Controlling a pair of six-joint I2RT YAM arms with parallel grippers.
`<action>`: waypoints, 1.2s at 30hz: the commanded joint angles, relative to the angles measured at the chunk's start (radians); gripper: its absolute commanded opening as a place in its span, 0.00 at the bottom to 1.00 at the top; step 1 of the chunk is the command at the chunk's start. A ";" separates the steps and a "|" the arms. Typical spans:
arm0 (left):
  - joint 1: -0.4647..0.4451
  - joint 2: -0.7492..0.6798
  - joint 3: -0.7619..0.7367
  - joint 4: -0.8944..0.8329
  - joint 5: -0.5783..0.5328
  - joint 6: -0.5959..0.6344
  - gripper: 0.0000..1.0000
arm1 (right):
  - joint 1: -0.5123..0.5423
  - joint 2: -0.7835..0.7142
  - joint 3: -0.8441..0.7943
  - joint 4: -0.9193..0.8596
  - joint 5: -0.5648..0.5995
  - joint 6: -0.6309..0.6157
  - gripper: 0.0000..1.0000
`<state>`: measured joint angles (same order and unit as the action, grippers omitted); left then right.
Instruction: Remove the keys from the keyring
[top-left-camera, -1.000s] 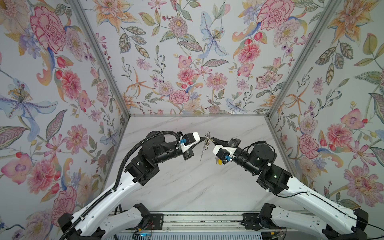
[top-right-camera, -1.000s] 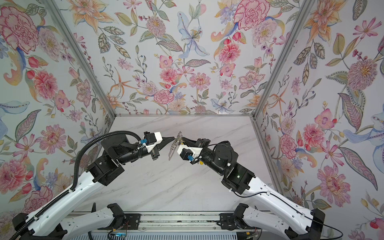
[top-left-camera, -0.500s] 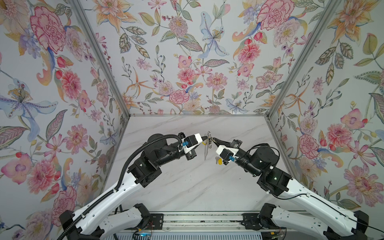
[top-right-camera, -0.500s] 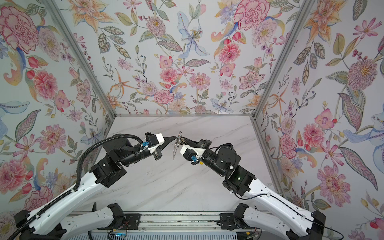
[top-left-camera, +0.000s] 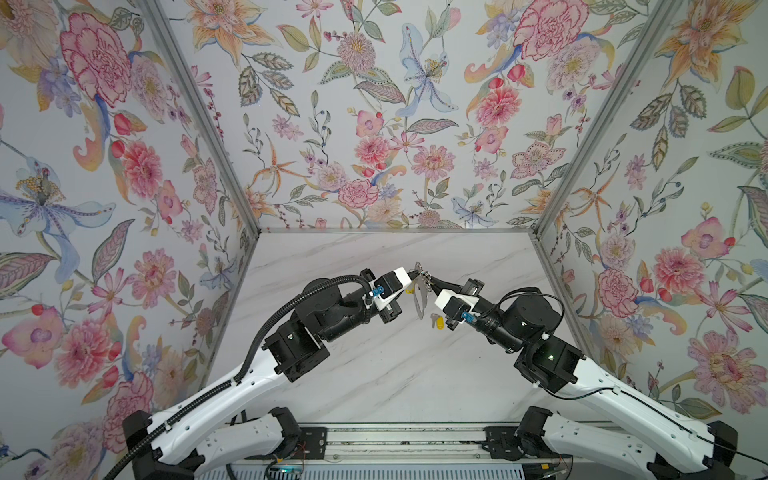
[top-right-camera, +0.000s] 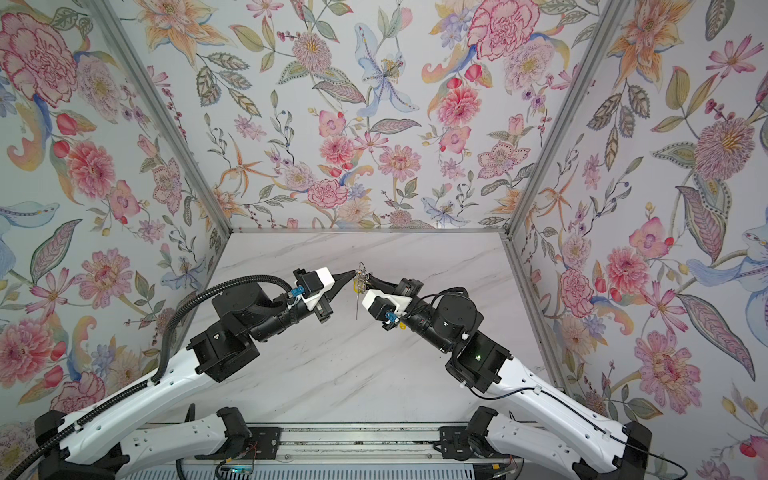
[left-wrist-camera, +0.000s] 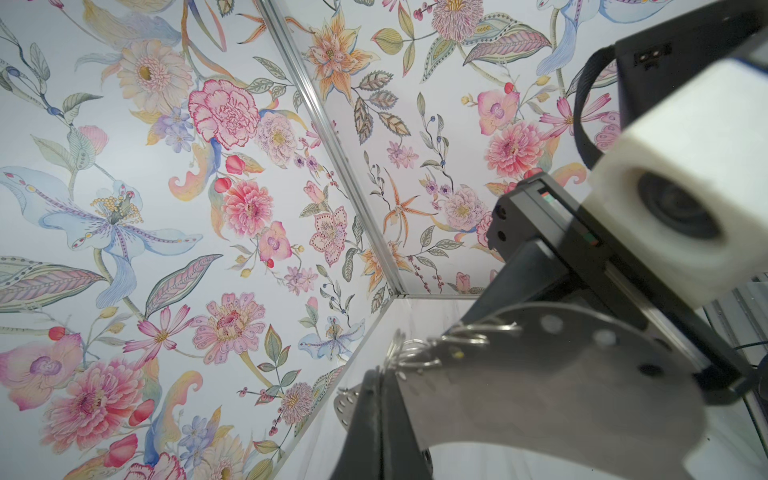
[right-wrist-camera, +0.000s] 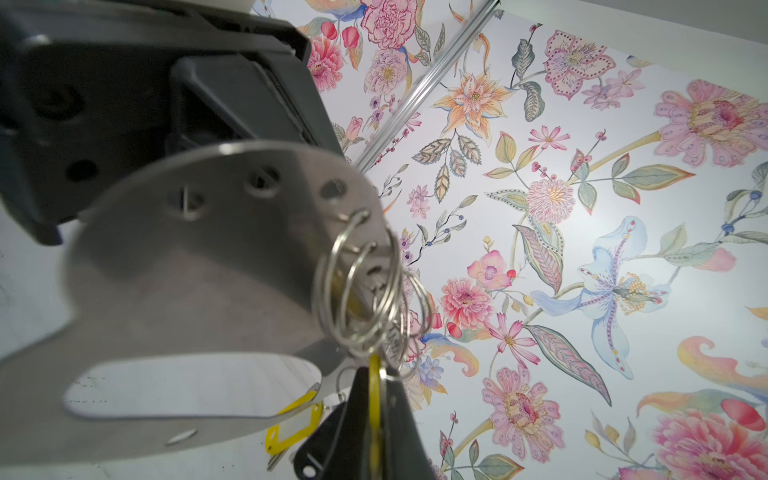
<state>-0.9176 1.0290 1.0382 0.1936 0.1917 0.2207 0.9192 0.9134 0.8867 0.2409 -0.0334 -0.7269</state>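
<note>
floral walls (top-left-camera: 374, 124) around marble table (top-left-camera: 374, 374). keyring (top-left-camera: 420, 297) hangs above mid-table, top end clamped in left gripper (top-left-camera: 415, 274). right gripper (top-left-camera: 431, 283) pinched tight on a yellow tag of the keys (right-wrist-camera: 374, 382), threaded on split rings (right-wrist-camera: 353, 286). one loose key (top-left-camera: 435, 321) on table, near right wrist.

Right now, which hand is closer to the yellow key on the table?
Right. The right hand is raised close by the loose key, which lies by its wrist. The left hand is farther, on the other side of the hanging keyring.
</note>
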 joint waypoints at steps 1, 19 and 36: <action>-0.015 0.005 -0.004 0.138 -0.127 -0.006 0.00 | 0.018 -0.005 -0.028 -0.009 -0.029 0.027 0.00; -0.041 0.044 0.026 0.051 -0.299 0.059 0.00 | 0.053 -0.070 -0.035 -0.022 0.026 -0.012 0.00; -0.110 0.057 0.063 -0.108 -0.310 0.133 0.00 | 0.071 -0.065 0.008 -0.047 0.134 -0.097 0.00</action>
<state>-1.0180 1.1015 1.0679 0.1253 -0.1272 0.3405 0.9936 0.8555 0.8566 0.1764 0.0692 -0.8059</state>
